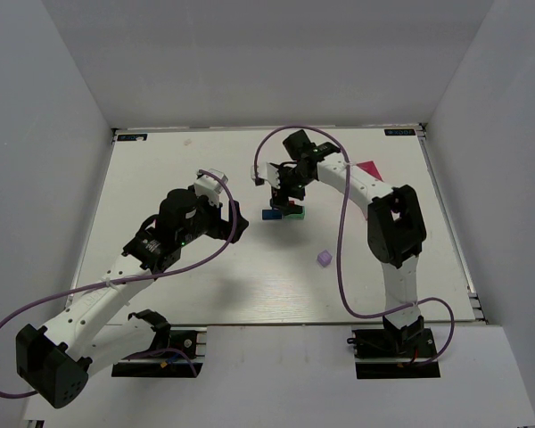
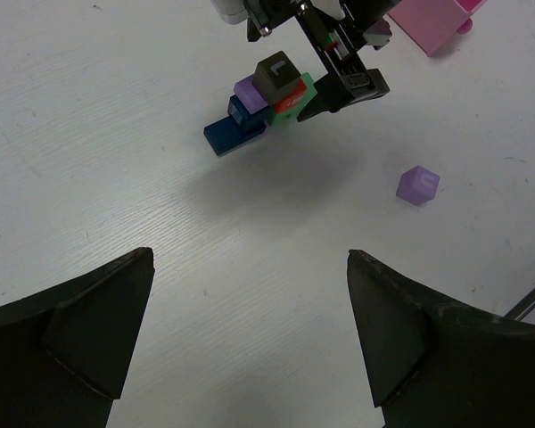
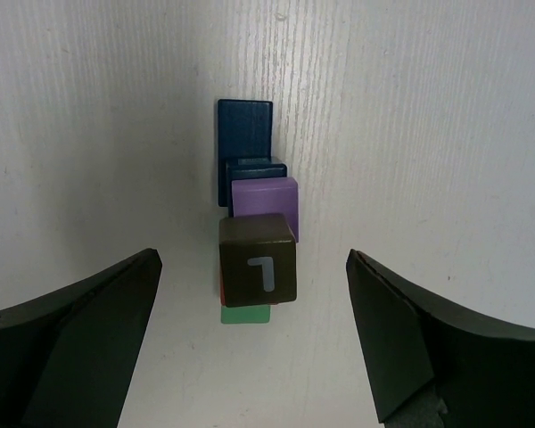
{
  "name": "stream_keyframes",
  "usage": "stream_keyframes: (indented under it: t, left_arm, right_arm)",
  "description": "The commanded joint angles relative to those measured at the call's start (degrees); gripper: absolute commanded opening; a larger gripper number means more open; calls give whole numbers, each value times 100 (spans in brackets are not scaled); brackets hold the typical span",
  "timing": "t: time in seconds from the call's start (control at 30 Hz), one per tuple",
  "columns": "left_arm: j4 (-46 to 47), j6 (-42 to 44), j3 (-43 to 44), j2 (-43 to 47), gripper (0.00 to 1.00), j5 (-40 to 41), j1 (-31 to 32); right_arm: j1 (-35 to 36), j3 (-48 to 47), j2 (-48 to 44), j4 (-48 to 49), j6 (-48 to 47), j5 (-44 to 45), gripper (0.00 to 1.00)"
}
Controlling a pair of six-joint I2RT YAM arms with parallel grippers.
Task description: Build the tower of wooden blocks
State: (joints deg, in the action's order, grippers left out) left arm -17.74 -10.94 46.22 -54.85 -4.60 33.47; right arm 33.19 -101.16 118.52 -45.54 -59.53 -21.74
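**Right claw spread over the block tower, left claw wide and apart**

The wood block tower (image 1: pixel 282 212) stands near the middle of the white surface (image 1: pixel 160 178), a little toward the far side. In the right wrist view the right claw (image 3: pixel 252 263) hangs straight above it, fingers spread wide to either side and touching none of the blocks.

A dark block (image 3: pixel 258 260) with a pale mark on its upper face sits highest. Just beside it is a purple block (image 3: pixel 266 198), which rests on a small blue block (image 3: pixel 257 168). That one lies on a long blue block (image 3: pixel 245 134), flat on the surface. A green block (image 2: pixel 305 87) and a red block (image 2: pixel 288 103) show under the dark one, on its other side.

A lilac cube (image 2: pixel 418 185) lies alone on the surface, well apart from the tower, on the right arm's side. A pink tray (image 2: pixel 428 22) sits farther back, beyond the right arm.

The left claw (image 2: pixel 250 263) is also spread wide, holding nothing, and points at the tower from well to its left.
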Motion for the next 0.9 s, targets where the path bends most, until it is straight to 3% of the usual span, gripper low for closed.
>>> stream_keyframes:
  t: [0.0,0.33,0.63,0.8,0.87]
  left_arm:
    - [60,48,-25,150,100,-76,-25]
    - [60,48,-25,203,100,29,-25]
    - [165,101,-78,54,100,-32,-25]
    - [-106,101,63,-342,100,82,-25]
    - [-159,101,124,-456,100,143,-25]
  right_arm:
    - [3,158,-505,168,108,-129,90]
    - [-14,1414,-2174,765,414,142,90]
    - [-93,4024,-4177,1970,820,1049,90]
    - [-172,5026,-5170,1602,348,417,89]
    - [-199,5394,-5739,1496,-83,-180,83]
